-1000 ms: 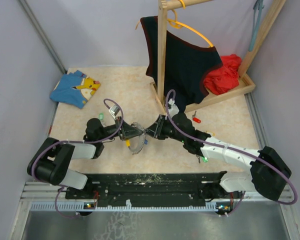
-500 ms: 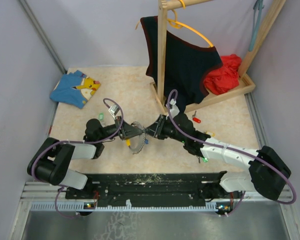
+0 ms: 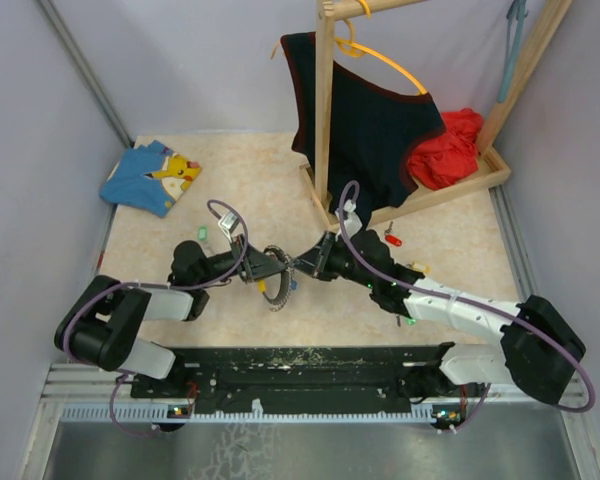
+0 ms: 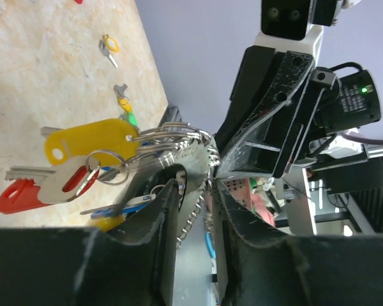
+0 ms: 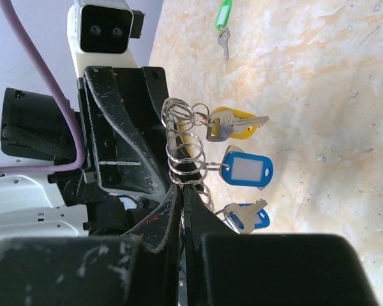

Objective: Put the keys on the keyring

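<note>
Mid-bench, the two arms are nose to nose with the bunch hung between them, clear of the surface. The right hand (image 5: pixel 182 190) is pinched fully closed on the lowest coil of the keyring (image 5: pixel 180 150). The left hand (image 4: pixel 196 186) is part-way open, jaws astride the chain and rings. Its pads don't seem to press on anything, so I read the weight as on the right.

Judgement: a re-grip or hand-over of the ring.
- The right should pinch hard on that one wire, without twisting.
- The left should widen fully and back straight out along its own line, so the chain cannot snag a finger.
- Keep the bunch lifted, so the tags hang free and the split end of the wire can be reached.

Ring: stacked loops of thin bright steel wire, likely springy and slippery, plus a fine link chain. Hanging off it:
- a flat yellow tag (image 4: pixel 89 141)
- a red-headed key (image 4: pixel 22 193)
- a glossy blue tag (image 5: pixel 246 169) with a white label window

All hard plastic and flat metal, so it will swing.

Bench (image 3: pixel 250 170): pale mottled stone pattern, smooth. Loose keys (image 3: pixel 202 234) lie on it, well apart, among them a green-tagged key (image 5: pixel 223 16) and a yellow-headed key (image 4: pixel 108 46).

Farther back: a folded blue garment (image 3: pixel 150 178), a wooden rack (image 3: pixel 325 110) carrying a dark top (image 3: pixel 375 125), and a crumpled red cloth (image 3: pixel 445 150).
</note>
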You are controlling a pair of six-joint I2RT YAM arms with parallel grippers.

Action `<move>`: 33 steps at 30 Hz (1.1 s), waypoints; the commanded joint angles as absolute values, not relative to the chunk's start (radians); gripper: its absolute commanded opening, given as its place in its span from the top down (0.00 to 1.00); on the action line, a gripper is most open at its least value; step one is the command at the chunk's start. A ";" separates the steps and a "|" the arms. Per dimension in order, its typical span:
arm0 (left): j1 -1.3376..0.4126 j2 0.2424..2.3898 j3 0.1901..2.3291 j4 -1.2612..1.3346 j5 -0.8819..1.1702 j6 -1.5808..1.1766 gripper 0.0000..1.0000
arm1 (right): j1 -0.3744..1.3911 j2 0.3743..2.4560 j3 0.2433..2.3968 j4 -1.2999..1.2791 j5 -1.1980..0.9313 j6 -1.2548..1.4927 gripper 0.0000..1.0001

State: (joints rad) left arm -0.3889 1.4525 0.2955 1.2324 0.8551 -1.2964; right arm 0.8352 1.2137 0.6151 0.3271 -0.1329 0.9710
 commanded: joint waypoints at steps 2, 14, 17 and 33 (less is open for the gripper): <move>-0.390 1.432 0.269 1.165 0.808 -1.152 0.59 | 0.821 1.168 0.673 0.227 -0.090 0.912 1.00; -0.471 1.249 0.244 0.857 0.574 -0.625 0.42 | 0.819 1.264 0.833 -0.055 -0.038 0.840 1.00; -0.526 1.226 0.242 0.863 0.509 -0.496 0.41 | 0.819 1.289 0.858 -0.094 -0.014 0.853 1.00; -0.740 1.366 0.158 1.244 0.366 -0.059 0.45 | 0.828 1.358 0.937 -0.199 0.052 0.920 1.00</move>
State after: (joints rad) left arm -0.7044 1.3262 0.1707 1.0725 0.4053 -0.1856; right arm 0.8223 1.3609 0.8810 -0.2211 0.0280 0.8955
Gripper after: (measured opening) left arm 0.553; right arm 0.009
